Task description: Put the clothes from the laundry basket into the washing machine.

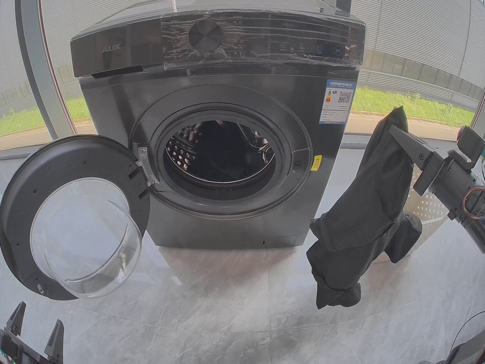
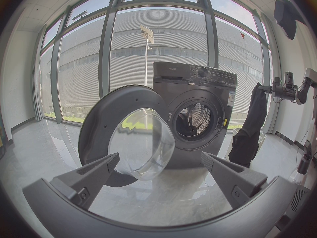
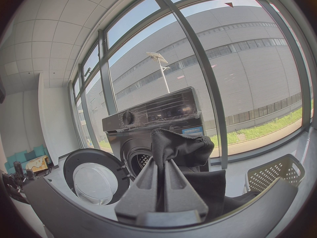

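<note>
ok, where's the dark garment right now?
Head view, right side: the dark garment hangs from the right gripper, in front of the laundry basket, right of the washing machine.

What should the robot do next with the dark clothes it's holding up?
Probably carry the right gripper leftward to the open drum of the washing machine. Its fingers are shut on the dark garment, which hangs beside the laundry basket, and the door stands wide open.

Washing machine (image 1: 227, 84) bears logo (image 1: 111, 48); blue label (image 1: 337, 101); yellow sticker (image 1: 316, 163)
</note>
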You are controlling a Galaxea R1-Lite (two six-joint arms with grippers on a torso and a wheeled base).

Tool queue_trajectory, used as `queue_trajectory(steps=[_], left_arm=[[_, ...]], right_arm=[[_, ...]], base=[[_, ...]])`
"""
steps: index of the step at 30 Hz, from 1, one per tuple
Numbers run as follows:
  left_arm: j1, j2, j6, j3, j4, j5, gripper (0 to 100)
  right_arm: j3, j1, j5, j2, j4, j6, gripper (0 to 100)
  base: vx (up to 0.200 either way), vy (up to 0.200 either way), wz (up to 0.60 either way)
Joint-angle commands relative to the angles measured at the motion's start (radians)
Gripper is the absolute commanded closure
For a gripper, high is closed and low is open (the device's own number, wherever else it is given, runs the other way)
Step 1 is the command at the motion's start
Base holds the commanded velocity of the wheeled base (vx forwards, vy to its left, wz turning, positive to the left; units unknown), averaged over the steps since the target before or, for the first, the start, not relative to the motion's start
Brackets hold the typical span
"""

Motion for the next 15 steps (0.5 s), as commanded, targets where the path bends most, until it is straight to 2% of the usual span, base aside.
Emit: queue_trajectory(steps=[1, 2, 9, 13, 15], left_arm=[[0.000, -0.016, 0.000, 0.016, 0.000, 0.000, 0], [0.000, -0.016, 0.000, 0.015, 0.000, 0.001, 0], [0.000, -0.016, 0.000, 0.015, 0.000, 0.000, 0], [0.000, -0.016, 0.000, 0.015, 0.000, 0.000, 0], [0.000, -0.016, 0.000, 0.015, 0.000, 0.001, 0]], right_arm=[[0.000, 0.000, 0.000, 0.002, 0.001, 0.000, 100], [0.000, 0.000, 0.000, 0.002, 0.001, 0.000, 100], [0.006, 0.007, 0.005, 0.003, -0.001, -0.002, 100], [0.018, 0.056, 0.046, 0.000, -0.039, 0.008, 100], [0.017, 0.057, 0.049, 0.003, -0.071, 0.006, 100]], base=[[0.000, 0.200, 0.00], [0.000, 0.200, 0.00], [0.000, 0.000, 0.00], [0.000, 0.000, 0.00], [0.000, 0.000, 0.00]])
